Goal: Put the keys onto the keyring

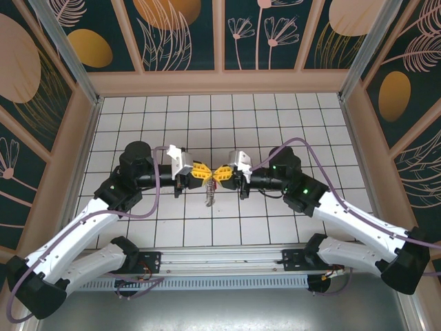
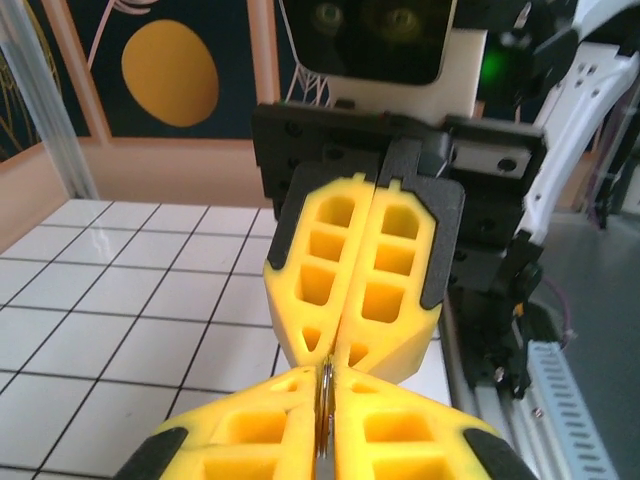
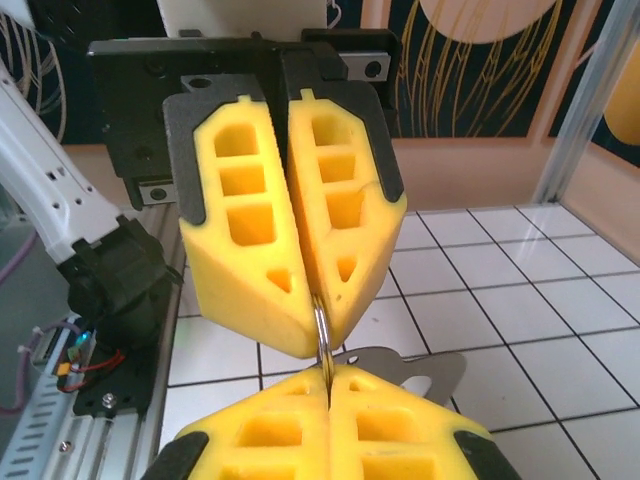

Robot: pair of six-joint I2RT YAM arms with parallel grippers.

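The 2 arms meet tip to tip over the middle of the table (image 1: pixel 289 227). The left gripper (image 1: pixel 204 174) is slightly open and the right gripper (image 1: pixel 222 174) is pressed together on the keyring (image 3: pixel 322 328), whose thin silver wire loop runs edge-on into the seam of both pairs of fingers. It is held up off the surface.

In the top view a small silvery cluster (image 1: pixel 209 197) dangles just under the meeting point. It is too small to tell whether the key is among it. From the right wrist, a flat silver piece (image 3: pixel 405 366) with a rounded outline juts out to the right, just behind that gripper's fingers.

The step in hand looks like the threading itself, with the ring held by the right gripper. The next move probably calls for 1 gripper to hold firm while the other works metal along the coil. That needs very fine alignment, since the wire is thin, hard and slick.

The fingers are yellow, ribbed with hollow cells, wedge-shaped, and backed by black mounts. The table is glossy white tile with dark grid lines.
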